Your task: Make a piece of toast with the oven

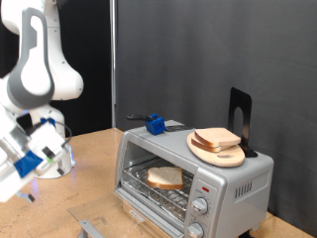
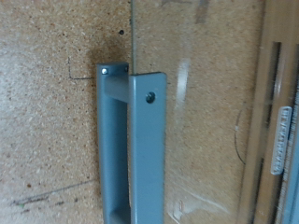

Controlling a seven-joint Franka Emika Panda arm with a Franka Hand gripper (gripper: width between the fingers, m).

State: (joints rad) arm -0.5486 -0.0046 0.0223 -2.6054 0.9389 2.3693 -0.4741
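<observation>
The big white robot arm (image 1: 40, 59) stands at the exterior view's left, bent down over the wooden bench (image 1: 94, 164). Its gripper (image 1: 40, 159) hangs low near the left edge of the bench, close to the oven's open door. Its fingers are wide apart.

The oven (image 1: 233, 183) sits near the right edge of the bench. It is small and silver-grey. Its glass door (image 1: 104, 226) is open and lies flat in front of it, near the front edge of the bench. The wrist view looks right down at this door and its grey handle (image 2: 131, 140), with the cork-like bench top showing through the glass.

Inside the oven, the piece of toast (image 1: 164, 178) lies flat on the wire rack (image 1: 168, 190).

On top of the oven sits a round wooden board (image 1: 216, 153) with more bread slices (image 1: 216, 139) stacked on it. A black stand (image 1: 240, 119) is just behind the board. A small blue thing (image 1: 156, 124) sits on the oven's top, near its back left corner.

Two round knobs (image 1: 198, 213) are on the oven's front, with a little red light (image 1: 205, 186) above them.
</observation>
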